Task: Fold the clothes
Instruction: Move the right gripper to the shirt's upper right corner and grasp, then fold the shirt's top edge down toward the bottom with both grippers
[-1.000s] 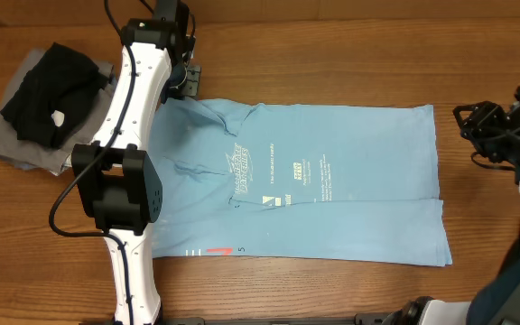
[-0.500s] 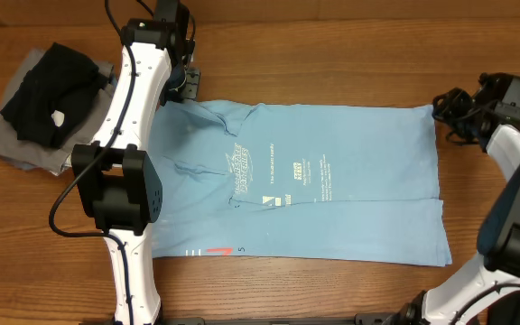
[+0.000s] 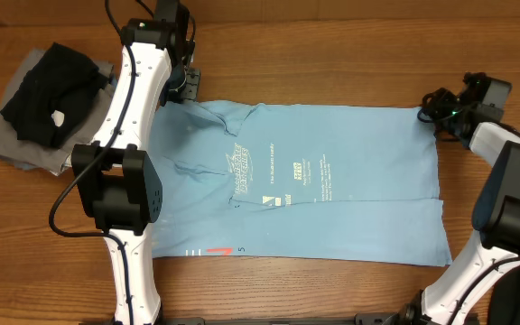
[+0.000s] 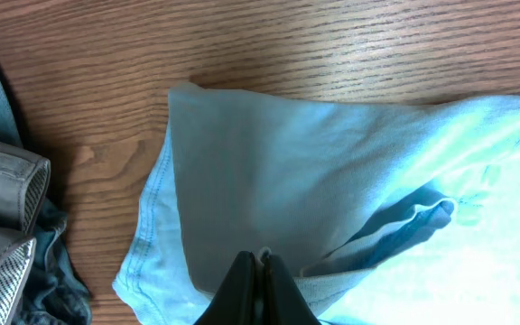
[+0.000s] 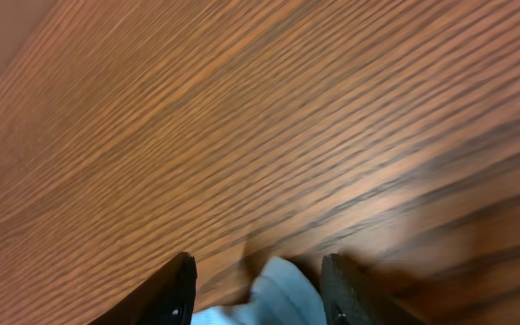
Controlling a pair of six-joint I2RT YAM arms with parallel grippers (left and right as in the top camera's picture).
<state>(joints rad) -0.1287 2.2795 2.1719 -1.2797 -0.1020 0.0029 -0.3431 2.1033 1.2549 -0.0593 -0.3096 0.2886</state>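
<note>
The table is brown wood with streaked grain and a faint sheen. The T-shirt is soft, matt light blue cloth with flat white print; the black garment and grey garment are matt cloth too. The left arm wears smooth white plastic with black joints.

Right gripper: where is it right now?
Overhead, the right gripper is at the right of the scene, at the upper right corner of the light blue T-shirt; its wrist view shows the jaws open astride that corner.
</note>
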